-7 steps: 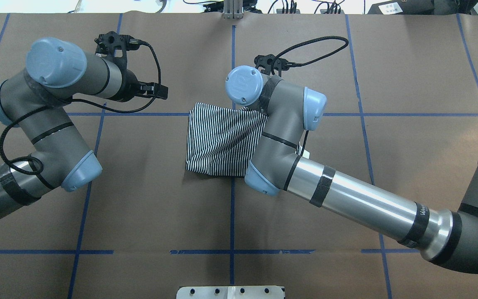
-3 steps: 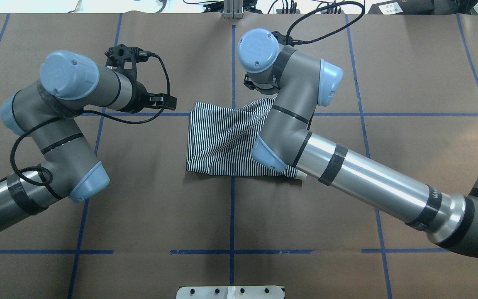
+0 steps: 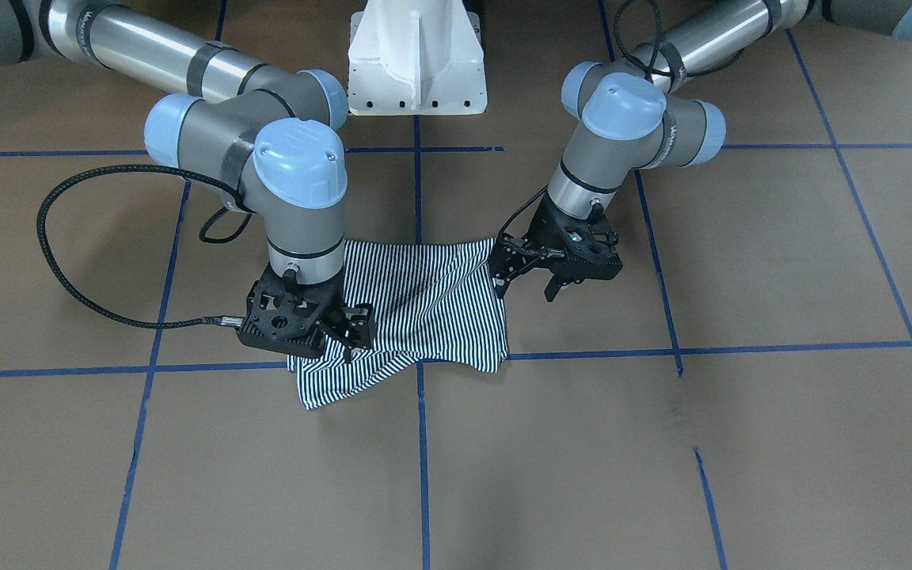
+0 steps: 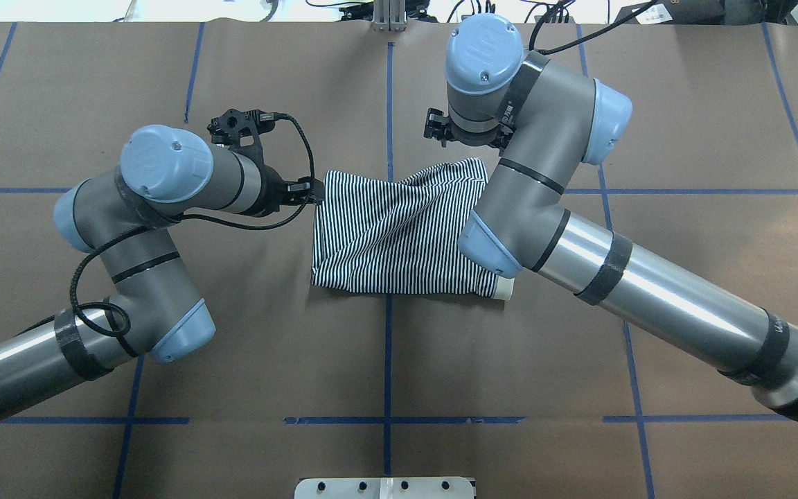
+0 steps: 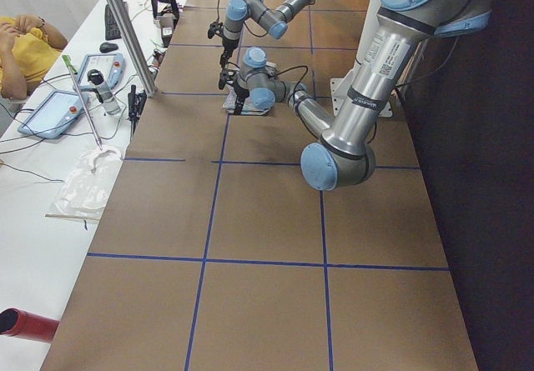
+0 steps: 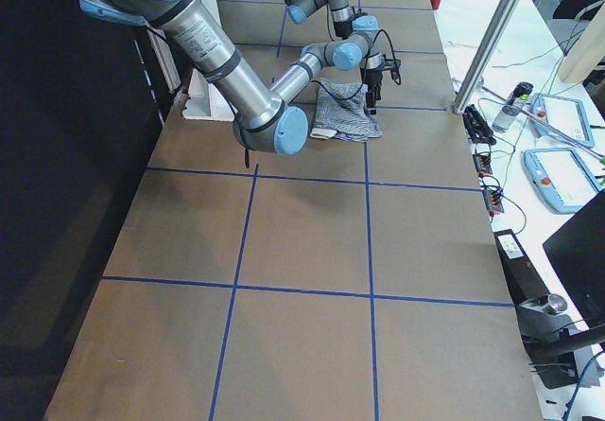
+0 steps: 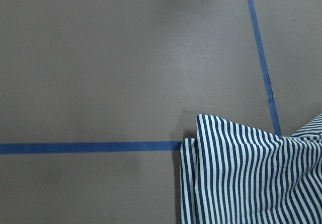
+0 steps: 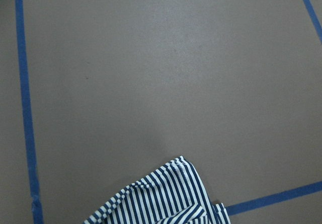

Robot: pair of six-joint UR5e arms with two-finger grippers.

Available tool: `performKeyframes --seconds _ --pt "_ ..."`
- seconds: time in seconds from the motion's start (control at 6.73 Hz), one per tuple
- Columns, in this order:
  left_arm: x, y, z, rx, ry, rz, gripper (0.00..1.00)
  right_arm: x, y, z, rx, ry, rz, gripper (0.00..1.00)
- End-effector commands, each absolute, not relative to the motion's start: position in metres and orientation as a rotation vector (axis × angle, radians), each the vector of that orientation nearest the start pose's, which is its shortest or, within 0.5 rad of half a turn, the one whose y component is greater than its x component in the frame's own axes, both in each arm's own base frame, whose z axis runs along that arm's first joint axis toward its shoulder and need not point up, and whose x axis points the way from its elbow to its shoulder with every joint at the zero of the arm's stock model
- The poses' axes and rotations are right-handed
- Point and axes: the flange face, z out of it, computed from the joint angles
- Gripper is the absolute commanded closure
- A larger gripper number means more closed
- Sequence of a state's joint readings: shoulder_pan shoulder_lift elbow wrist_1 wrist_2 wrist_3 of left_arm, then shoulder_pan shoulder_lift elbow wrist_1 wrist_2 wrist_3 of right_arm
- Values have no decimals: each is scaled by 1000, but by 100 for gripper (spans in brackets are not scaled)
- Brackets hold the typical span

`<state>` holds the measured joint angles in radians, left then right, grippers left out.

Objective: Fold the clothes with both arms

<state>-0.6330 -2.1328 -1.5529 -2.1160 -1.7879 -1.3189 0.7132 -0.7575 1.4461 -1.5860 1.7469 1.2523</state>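
Note:
The striped polo shirt (image 4: pixel 385 229) (image 3: pixel 432 301) lies folded into a rough rectangle at the table's middle. A bit of its cream collar (image 4: pixel 503 291) pokes out at its near right corner. My left gripper (image 4: pixel 310 193) (image 3: pixel 526 283) is low at the shirt's far left corner, open, with nothing between its fingers. Above the shirt's far right corner hangs my right gripper (image 3: pixel 351 348) (image 4: pixel 438 130). Its fingers look apart and hold nothing. That corner (image 8: pixel 161 196) lies pulled out past the blue tape line. The left wrist view shows the shirt's other far corner (image 7: pixel 241 183) flat on the paper.
Brown paper with blue tape lines (image 4: pixel 386 419) covers the table. The white pedestal base (image 3: pixel 416 63) stands at the robot's edge. My right forearm (image 4: pixel 648 305) crosses low beside the shirt. A side bench with pendants (image 5: pixel 58 112) and a seated person (image 5: pixel 25 46) is beyond the far edge.
My right arm swung away from over the shirt toward the far side, and the shirt's far right corner went out with it. My left gripper moved right, up to the far left corner.

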Motion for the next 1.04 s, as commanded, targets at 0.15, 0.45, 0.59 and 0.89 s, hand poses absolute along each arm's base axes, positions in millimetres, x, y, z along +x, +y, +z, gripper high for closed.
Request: performKeyframes --seconds 0.15,0.45,0.59,0.89 --pt "524 -520 288 294 1076 -265 50 -484 -573 229 192 -669 318 0" --pt "536 -519 291 285 1071 -257 50 -483 -572 238 189 -658 320 0" --pt "539 -517 291 283 1071 -253 50 -482 -572 238 189 -660 322 0" --pt "544 -512 287 280 1078 -243 55 -484 -570 241 187 -656 321 0"
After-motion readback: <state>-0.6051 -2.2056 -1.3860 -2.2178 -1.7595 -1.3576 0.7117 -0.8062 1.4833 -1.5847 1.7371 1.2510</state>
